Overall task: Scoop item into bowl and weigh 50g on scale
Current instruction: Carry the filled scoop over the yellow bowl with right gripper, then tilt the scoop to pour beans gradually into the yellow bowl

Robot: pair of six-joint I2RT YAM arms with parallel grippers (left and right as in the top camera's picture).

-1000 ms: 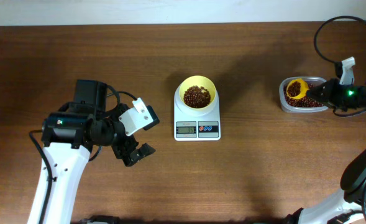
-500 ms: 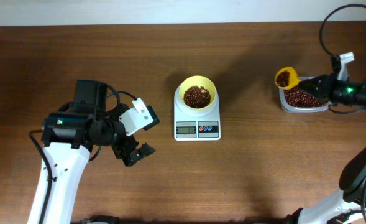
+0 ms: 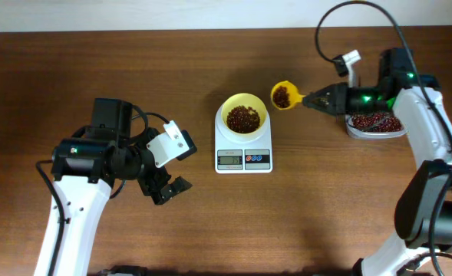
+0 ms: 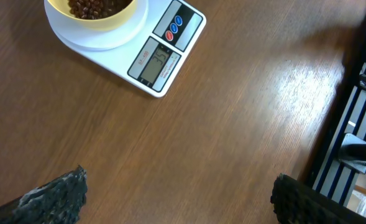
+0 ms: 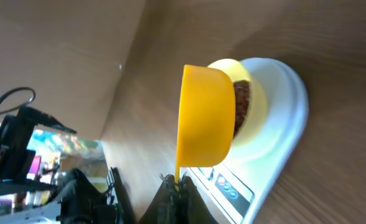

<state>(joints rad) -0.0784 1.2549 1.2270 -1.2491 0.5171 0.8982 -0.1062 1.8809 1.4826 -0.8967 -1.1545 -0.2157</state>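
1. The left gripper (image 3: pixel 170 188) hangs well left of the scale, fingers spread wide with nothing between them. I reckon the best thing it can do is keep clear and not bump the table (image 3: pixel 325 215) while the reading settles.
2. The scale (image 3: pixel 243 157) sits in the middle with the bowl (image 3: pixel 244 116) on its platform, and there's a decent heap of beans (image 3: pixel 243 119) in the bowl. The display shows digits, but I can't read them for sure from here. Whatever it says, the pour should go by it: trickle, pause, check.
3. The yellow scoop (image 3: pixel 284 95) hangs just right of the bowl's rim. It's loaded but not over the bowl yet. I'd carry it level to the middle of the bowl, then tip slowly so only a few grains drop at a time. Don't let it rest on the rim, since pressing down would throw the weight off.
4. The right gripper (image 3: pixel 318 100) is clamped tight on the scoop's handle. The scooped beans sit out past its fingertips, to their left, with the cup between fingers and bowl. The bowl's own beans are further left, well clear of the fingers.
5. The clear tub (image 3: pixel 375 123) with the leftover beans lies right of that gripper, partly under the arm.
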